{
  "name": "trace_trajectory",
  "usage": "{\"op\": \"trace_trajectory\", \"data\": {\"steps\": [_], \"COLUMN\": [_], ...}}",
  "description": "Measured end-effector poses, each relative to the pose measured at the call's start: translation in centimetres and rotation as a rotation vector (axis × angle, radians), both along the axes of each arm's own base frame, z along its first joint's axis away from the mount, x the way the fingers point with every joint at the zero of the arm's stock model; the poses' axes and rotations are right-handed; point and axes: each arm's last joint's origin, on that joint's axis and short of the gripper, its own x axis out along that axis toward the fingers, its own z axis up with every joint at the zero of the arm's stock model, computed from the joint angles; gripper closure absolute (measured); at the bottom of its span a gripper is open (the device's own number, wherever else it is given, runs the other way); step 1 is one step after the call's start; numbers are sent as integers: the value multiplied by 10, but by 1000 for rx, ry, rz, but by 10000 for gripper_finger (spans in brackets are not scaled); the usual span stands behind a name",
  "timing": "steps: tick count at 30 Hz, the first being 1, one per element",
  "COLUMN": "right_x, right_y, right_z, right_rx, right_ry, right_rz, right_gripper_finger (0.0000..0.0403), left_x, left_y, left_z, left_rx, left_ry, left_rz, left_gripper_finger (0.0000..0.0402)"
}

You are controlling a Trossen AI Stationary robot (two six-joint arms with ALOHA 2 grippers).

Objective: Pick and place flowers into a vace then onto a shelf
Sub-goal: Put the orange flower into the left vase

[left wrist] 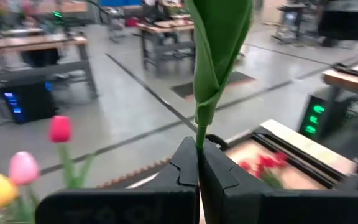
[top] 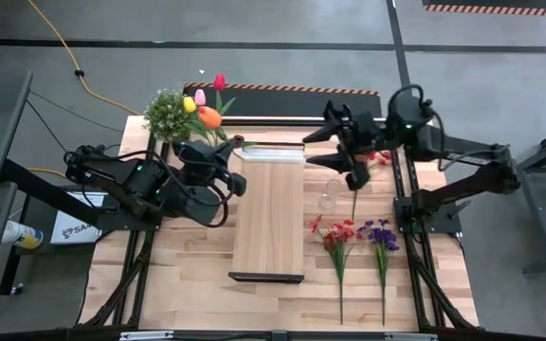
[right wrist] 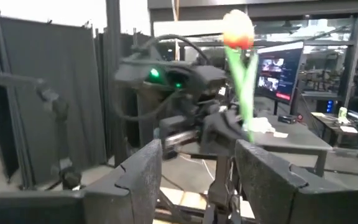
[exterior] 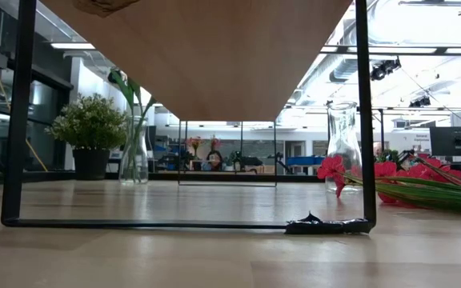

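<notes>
Left gripper (left wrist: 198, 180) jaws pinch a tulip stem (left wrist: 201, 121) upright.

Grey concrete floor (top: 282, 24), hazard-striped tape (top: 500, 8), workbenches (left wrist: 166, 28), ceiling lights (exterior: 430, 4)

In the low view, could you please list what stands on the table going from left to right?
Potted plant → glass vase holding a green stem → empty clear glass carafe → red flowers lying on the tabletop at the right edge.

Left gripper (left wrist: 199, 180) fingers pinched closed, right gripper (right wrist: 197, 180) fingers apart
</notes>
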Motion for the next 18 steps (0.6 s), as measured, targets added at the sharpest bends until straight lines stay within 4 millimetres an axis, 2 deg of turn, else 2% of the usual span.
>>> {"op": "trace_trajectory", "data": {"steps": [5, 10, 14, 18], "right_x": [-14, -17, -16, -16], "right_y": [2, 2, -1, -4], "right_z": [3, 1, -1, -2], "right_rx": [-41, -92, -133, -180], "right_ry": [20, 34, 49, 50], "right_rz": [-9, -33, -126, -226], "right_gripper_finger": [208, 208, 208, 208], "left_x": [-10, -20, -27, -23], "left_y": [5, 9, 18, 29], "left_z": [-7, -12, -16, -20], "left_rx": [37, 68, 47, 37], "left_ry": [-8, 10, 36, 82], "left_rz": [75, 108, 134, 169], "left_gripper_finger": [373, 373, 373, 373]}}
